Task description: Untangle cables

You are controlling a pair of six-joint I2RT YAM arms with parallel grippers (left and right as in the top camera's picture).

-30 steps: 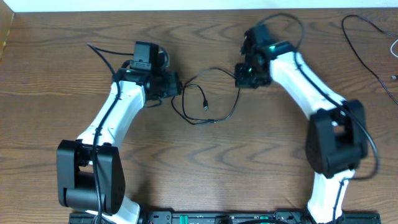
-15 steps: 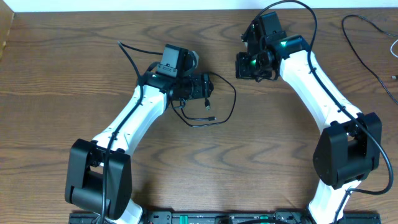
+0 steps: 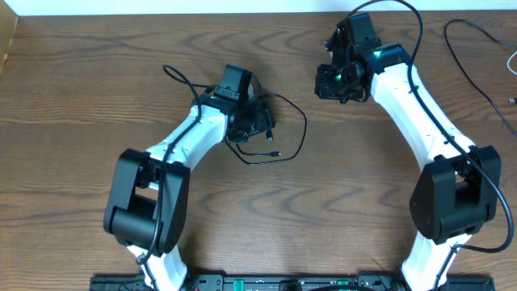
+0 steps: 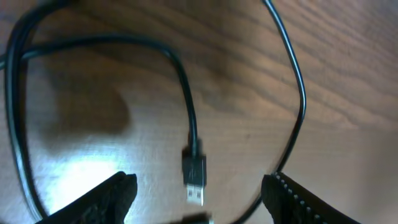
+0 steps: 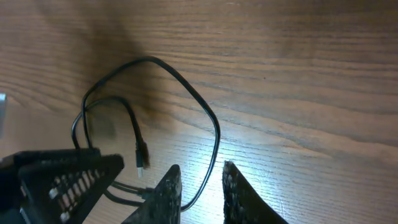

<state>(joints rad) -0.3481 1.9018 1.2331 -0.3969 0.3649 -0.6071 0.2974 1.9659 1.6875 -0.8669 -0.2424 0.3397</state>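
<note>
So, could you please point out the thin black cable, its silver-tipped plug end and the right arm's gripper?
Thin black cable (image 4: 303, 96): left wrist view, right-hand bend of its loop.
Silver-tipped plug end (image 4: 194, 171): left wrist view, its black housing.
Right gripper (image 5: 200, 169): right wrist view, midway between its fingertips.

This looks like a robotics lab bench. 2 white-and-black robot arms, the left arm (image 3: 174, 149) and the right arm (image 3: 420, 105), stand on a black base rail (image 3: 266, 283) at the near edge of a wood-grain surface (image 3: 73, 105), with a plain white wall (image 3: 161, 6) behind it. Thick black wiring (image 3: 171, 74) runs along each arm.
</note>
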